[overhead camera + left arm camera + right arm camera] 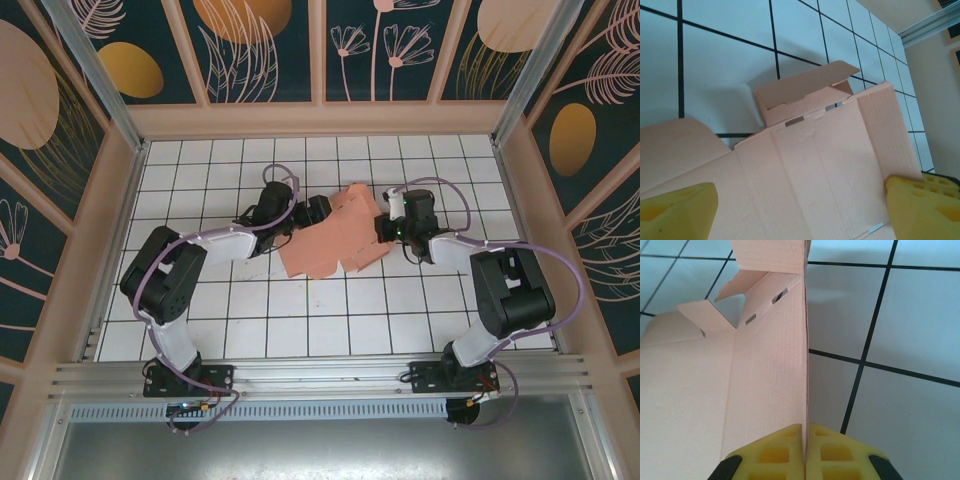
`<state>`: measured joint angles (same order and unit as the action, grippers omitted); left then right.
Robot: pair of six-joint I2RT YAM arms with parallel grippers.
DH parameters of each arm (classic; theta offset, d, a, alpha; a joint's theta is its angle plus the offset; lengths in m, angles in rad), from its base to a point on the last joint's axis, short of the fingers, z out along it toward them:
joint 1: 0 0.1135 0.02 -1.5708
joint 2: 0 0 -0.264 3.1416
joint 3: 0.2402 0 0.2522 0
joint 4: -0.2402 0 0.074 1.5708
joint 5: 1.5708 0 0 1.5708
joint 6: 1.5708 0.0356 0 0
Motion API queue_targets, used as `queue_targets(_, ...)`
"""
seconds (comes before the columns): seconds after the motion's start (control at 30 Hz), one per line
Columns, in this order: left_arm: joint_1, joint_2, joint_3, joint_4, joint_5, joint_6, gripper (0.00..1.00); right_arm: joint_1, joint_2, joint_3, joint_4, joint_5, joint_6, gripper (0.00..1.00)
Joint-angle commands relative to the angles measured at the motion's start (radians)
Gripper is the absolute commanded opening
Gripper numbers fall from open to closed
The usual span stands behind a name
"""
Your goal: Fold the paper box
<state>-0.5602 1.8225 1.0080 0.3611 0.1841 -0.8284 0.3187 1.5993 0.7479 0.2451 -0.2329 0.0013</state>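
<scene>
The paper box [330, 240] is a salmon-pink die-cut card sheet lying mostly flat on the white tiled table, between the two grippers. My right gripper [385, 228] is at its right side, shut on a raised side panel. In the right wrist view the yellow pads [785, 452] pinch the upright edge of the paper box [765, 365]. My left gripper [312, 212] is at the sheet's upper left, open. In the left wrist view its yellow fingertips [677, 210] stand far apart over the flat paper box [815, 165], with a small end flap folded up at the far side.
The tiled table [300, 310] is fenced by a wooden frame [320, 118] at the back and sides. A metal rail [320, 375] runs along the near edge by the arm bases.
</scene>
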Motion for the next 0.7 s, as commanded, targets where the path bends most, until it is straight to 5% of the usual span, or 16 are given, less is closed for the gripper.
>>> queue_targets(0.0, 0.036, 0.02, 0.027, -0.016, 0.001, -0.007, 0.86, 0.041, -0.016, 0.036, -0.043, 0.14, -0.1, 0.0)
queue_targets(0.67, 0.14, 0.012, -0.011, -0.006, 0.013, 0.005, 0.85, 0.336, 0.028, 0.0, 0.186, 0.816, -0.616, 0.0)
